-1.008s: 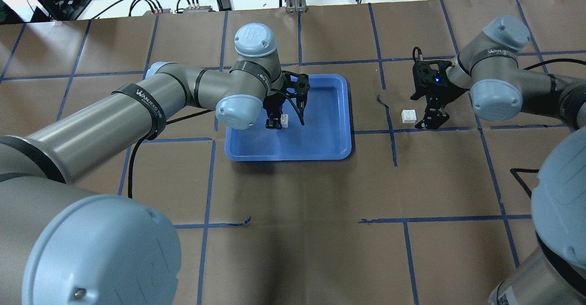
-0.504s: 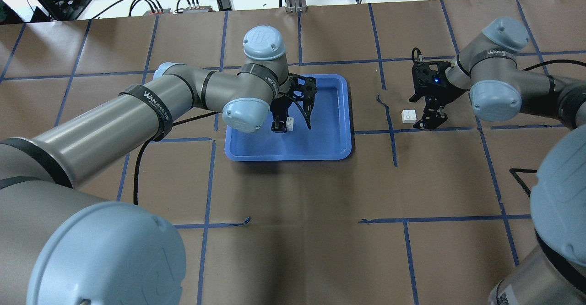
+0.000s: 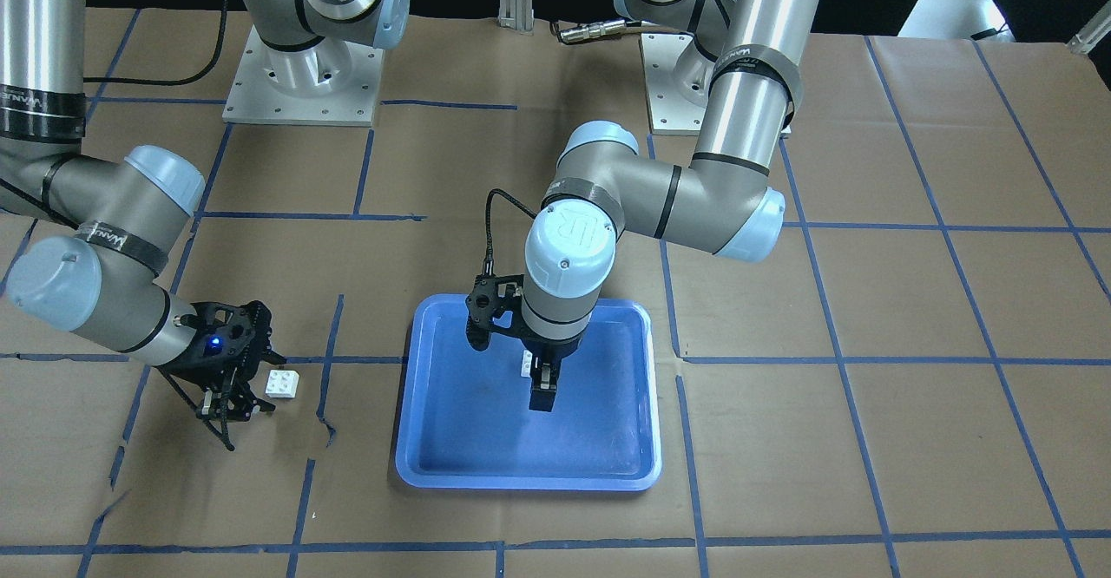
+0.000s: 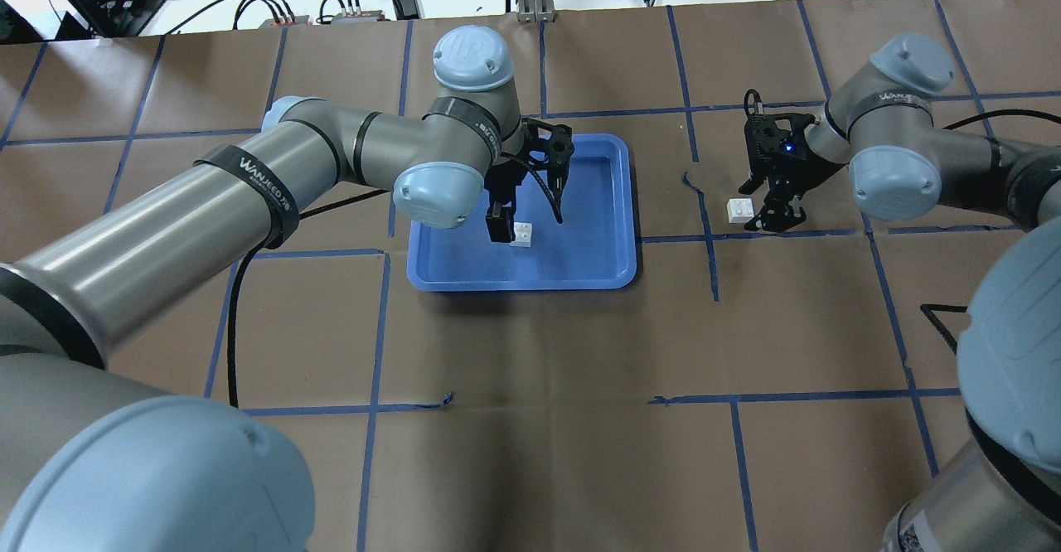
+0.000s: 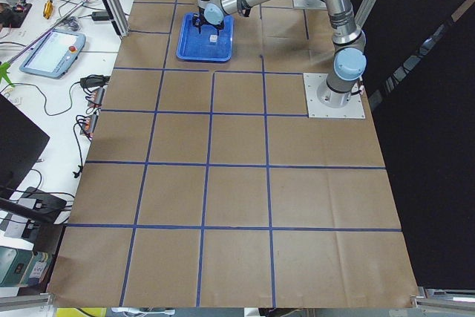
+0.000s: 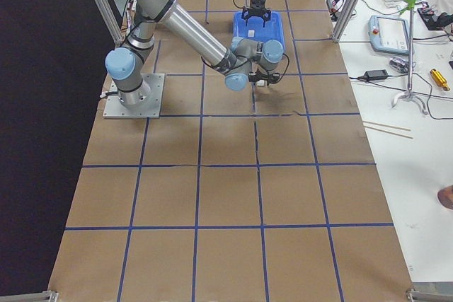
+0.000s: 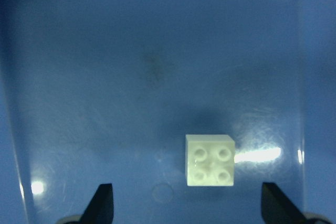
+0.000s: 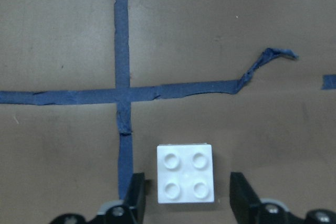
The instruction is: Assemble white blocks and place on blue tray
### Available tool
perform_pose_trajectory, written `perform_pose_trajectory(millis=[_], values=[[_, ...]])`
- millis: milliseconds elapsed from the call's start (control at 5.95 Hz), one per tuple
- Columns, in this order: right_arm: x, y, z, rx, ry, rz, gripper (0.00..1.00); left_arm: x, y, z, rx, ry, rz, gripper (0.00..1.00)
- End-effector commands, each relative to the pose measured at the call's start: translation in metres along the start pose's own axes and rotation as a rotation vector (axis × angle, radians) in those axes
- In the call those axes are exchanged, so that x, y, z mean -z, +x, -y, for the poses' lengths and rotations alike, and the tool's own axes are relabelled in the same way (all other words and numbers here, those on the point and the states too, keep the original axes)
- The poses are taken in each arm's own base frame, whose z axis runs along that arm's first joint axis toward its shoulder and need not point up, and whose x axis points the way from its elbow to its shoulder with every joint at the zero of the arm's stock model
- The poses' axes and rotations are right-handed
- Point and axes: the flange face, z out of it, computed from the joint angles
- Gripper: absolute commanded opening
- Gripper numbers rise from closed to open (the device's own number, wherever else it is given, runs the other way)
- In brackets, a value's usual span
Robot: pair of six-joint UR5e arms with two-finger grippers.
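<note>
One white block (image 7: 210, 160) lies studs up on the floor of the blue tray (image 4: 580, 266); it also shows in the overhead view (image 4: 521, 234). My left gripper (image 7: 189, 205) hangs open just above it, its fingertips wide apart on either side, not touching; it shows in the overhead view (image 4: 527, 220) too. The second white block (image 8: 185, 180) lies on the brown paper right of the tray, also in the overhead view (image 4: 739, 210). My right gripper (image 8: 188, 203) is open and straddles it; the overhead view (image 4: 758, 204) shows it there as well.
The table is covered with brown paper (image 4: 539, 370) marked by blue tape lines. A loose curl of tape (image 8: 273, 56) lies just beyond the right block. Cables and power boxes (image 4: 356, 13) sit past the far edge.
My left wrist has shifted and turned over the tray, and the block there now shows slightly nearer the tray's front. My right gripper has edged a little closer around its block.
</note>
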Motion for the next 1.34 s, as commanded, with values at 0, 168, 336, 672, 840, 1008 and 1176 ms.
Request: perform_pose_trajectory(millis=[0, 168, 336, 672, 840, 1008, 1176], values=[[0.003, 0.001, 0.001, 0.003, -0.001, -0.007, 0.44, 0.091, 0.019, -0.027, 0.045, 0.004, 0.004, 0.99], [0.005, 0.001, 0.001, 0.006, -0.002, -0.009, 0.36, 0.144, 0.028, -0.053, 0.094, 0.012, -0.002, 0.99], [0.007, 0.002, 0.002, 0.009, -0.003, -0.014, 0.3, 0.184, 0.035, -0.054, 0.1, 0.012, -0.015, 0.99], [0.024, 0.012, 0.011, 0.023, -0.01, -0.054, 0.27, 0.251, 0.064, -0.068, 0.246, 0.003, -0.017, 0.99], [0.044, 0.018, 0.027, 0.049, -0.02, -0.081, 0.25, 0.28, 0.073, -0.102, 0.404, 0.013, 0.026, 0.99], [0.057, 0.016, 0.046, 0.078, -0.026, -0.103, 0.24, 0.289, 0.077, -0.112, 0.593, 0.015, 0.041, 0.99], [0.065, 0.011, 0.057, 0.09, -0.024, -0.101, 0.24, 0.272, 0.07, -0.111, 0.776, 0.013, 0.02, 0.99]])
